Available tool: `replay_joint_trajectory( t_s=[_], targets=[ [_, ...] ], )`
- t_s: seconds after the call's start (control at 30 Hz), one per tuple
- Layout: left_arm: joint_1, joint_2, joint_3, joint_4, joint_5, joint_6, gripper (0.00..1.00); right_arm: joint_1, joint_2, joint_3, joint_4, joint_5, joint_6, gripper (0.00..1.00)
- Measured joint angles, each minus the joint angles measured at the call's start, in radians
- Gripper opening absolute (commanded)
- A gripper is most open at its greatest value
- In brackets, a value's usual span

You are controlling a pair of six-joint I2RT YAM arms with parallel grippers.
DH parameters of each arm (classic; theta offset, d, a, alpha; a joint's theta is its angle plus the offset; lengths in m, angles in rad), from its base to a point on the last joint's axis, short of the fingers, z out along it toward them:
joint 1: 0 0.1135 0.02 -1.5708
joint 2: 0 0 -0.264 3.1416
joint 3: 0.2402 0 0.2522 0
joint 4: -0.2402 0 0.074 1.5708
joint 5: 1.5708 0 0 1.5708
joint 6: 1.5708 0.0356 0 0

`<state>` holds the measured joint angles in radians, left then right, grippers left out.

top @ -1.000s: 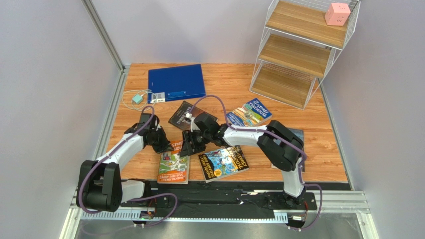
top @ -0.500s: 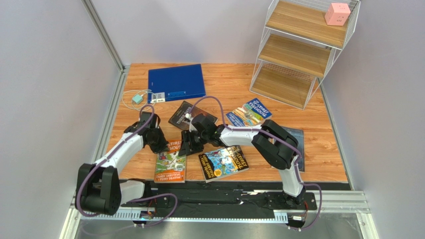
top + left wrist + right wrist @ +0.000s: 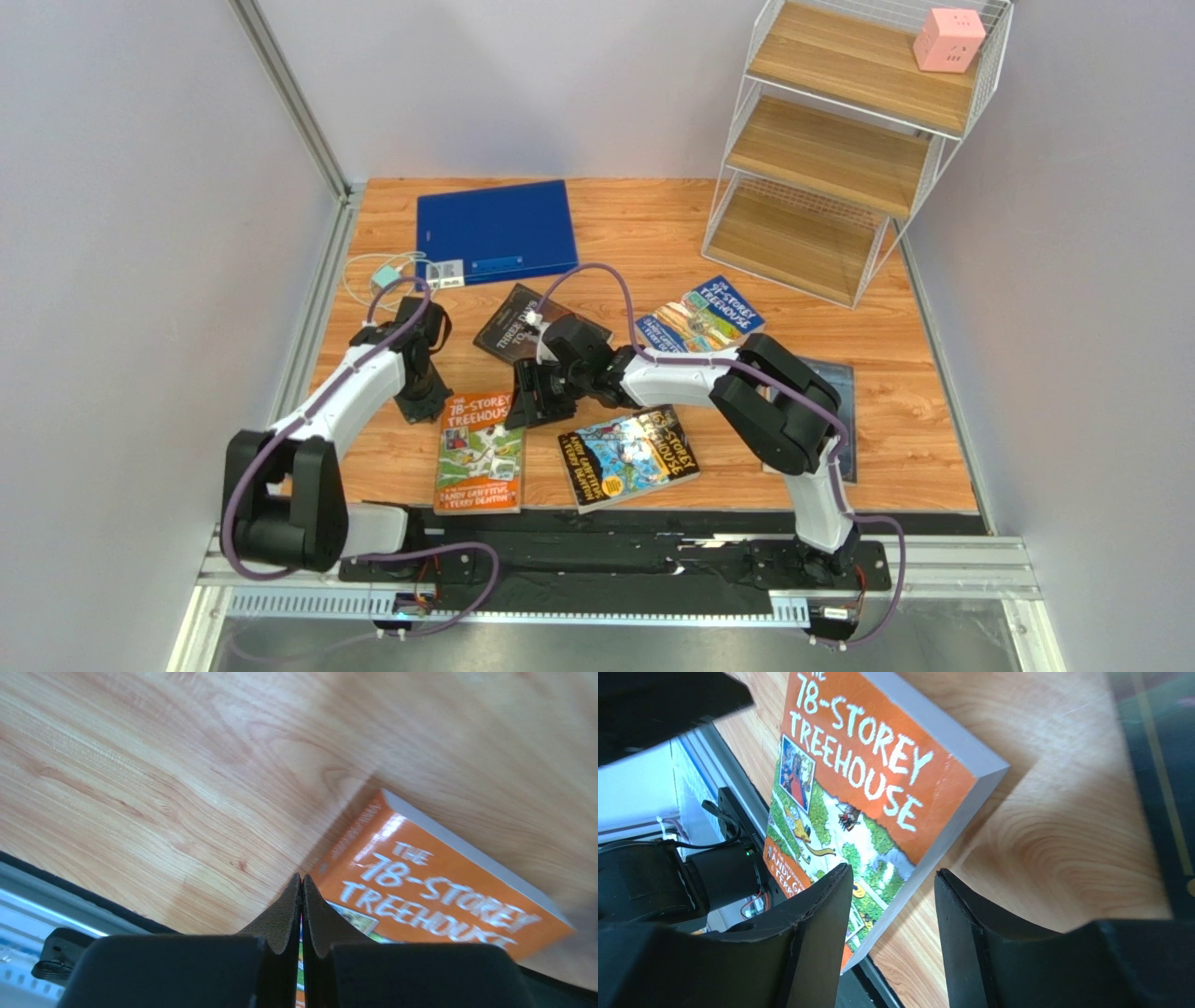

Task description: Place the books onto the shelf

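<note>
Lying flat: orange Treehouse book [image 3: 480, 451], between left tool [image 3: 302, 882] and right tool [image 3: 892, 875].

Your top camera looks down from behind the arms [image 3: 351, 399] over the whole table [image 3: 631, 238]. Both wrist cameras sit close above the wood, and all three share the orange book [image 3: 435, 882].

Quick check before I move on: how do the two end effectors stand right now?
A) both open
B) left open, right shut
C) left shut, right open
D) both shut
C: the left end effector has its jaws pressed together with nothing between them, beside the orange Treehouse book, while the right end effector shows a clear gap over that book's edge.
</note>
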<state>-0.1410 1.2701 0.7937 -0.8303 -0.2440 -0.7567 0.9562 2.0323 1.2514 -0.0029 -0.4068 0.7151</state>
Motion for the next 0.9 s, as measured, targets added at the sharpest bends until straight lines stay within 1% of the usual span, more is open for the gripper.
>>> replay_joint_trajectory(
  t_s=[0.1,0.23,0.27,0.3,0.43,0.6,0.9],
  targets=[
    [0.021,0.079,-0.024,0.007,0.006,0.003,0.0,-0.015,-0.004,0.0,-0.001,0.0,-0.009,0.52],
    [0.038,0.153,-0.065,0.036,0.065,0.011,0.0,-0.027,-0.009,0.0,0.001,-0.005,-0.015,0.51],
    [0.038,0.153,-0.064,0.04,0.079,0.017,0.0,-0.028,-0.009,0.0,0.001,-0.008,-0.015,0.49],
    [0.039,0.151,-0.065,0.045,0.09,0.022,0.0,-0.028,-0.009,0.0,0.001,-0.015,-0.016,0.44],
    [0.04,0.145,-0.071,0.061,0.123,0.043,0.0,-0.027,-0.004,0.005,0.0,-0.056,-0.016,0.37],
    [0.045,0.143,-0.073,0.065,0.134,0.065,0.0,-0.034,0.001,0.006,0.014,-0.085,0.002,0.37],
    [0.045,0.127,-0.086,0.084,0.156,0.082,0.0,-0.023,0.021,0.026,0.09,-0.163,0.041,0.38]
  ],
)
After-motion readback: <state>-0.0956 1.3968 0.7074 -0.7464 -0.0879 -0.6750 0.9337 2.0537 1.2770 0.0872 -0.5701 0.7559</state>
